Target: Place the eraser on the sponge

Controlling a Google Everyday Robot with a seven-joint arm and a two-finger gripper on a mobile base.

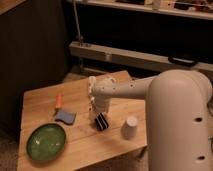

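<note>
The eraser (101,121), a small black block with pale stripes, lies on the wooden table (85,150) near its middle. The sponge (65,117), a flat blue-grey pad, rests to the left of it, about a hand's width away. My gripper (93,108) hangs from the white arm (120,90), pointing down just above and slightly left of the eraser, between eraser and sponge. The arm's bulky white body fills the right side of the view.
An orange marker (59,101) lies just behind the sponge. A round green plate (46,141) sits at the table's front left. A small white cup (130,127) stands right of the eraser. Dark shelving and a metal rail stand behind the table.
</note>
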